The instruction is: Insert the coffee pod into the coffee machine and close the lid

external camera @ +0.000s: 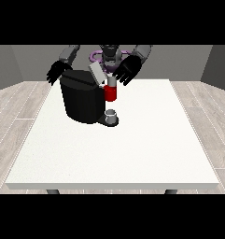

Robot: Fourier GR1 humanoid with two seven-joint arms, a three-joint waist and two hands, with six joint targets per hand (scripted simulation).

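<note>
Closest to you is the big white bench (114, 154), bare across its front half, and further back sits the bulky black coffee machine (83, 100) with a small grey cup (111, 115) on its drip base. Above the cup you've got the red brew head (111, 93), and the grey lid (97, 73) stands tilted up, so it's not closed yet. Right behind that, the hand at the view's right (128, 70) hovers just over the brew head with fingers spread and hanging down, the grey coffee pod right at its fingertips. The hand at the view's left (58, 72) sits behind the machine's far corner, fingers also spread. Honestly, I can spot the coffee pod; it's the small light-grey cylinder just above the red head, not fully in yet. That's your risk: shut the lid on a pod sitting crooked and it'll likely jam, or a swipe from that hovering hand could shove the machine sideways.
</note>
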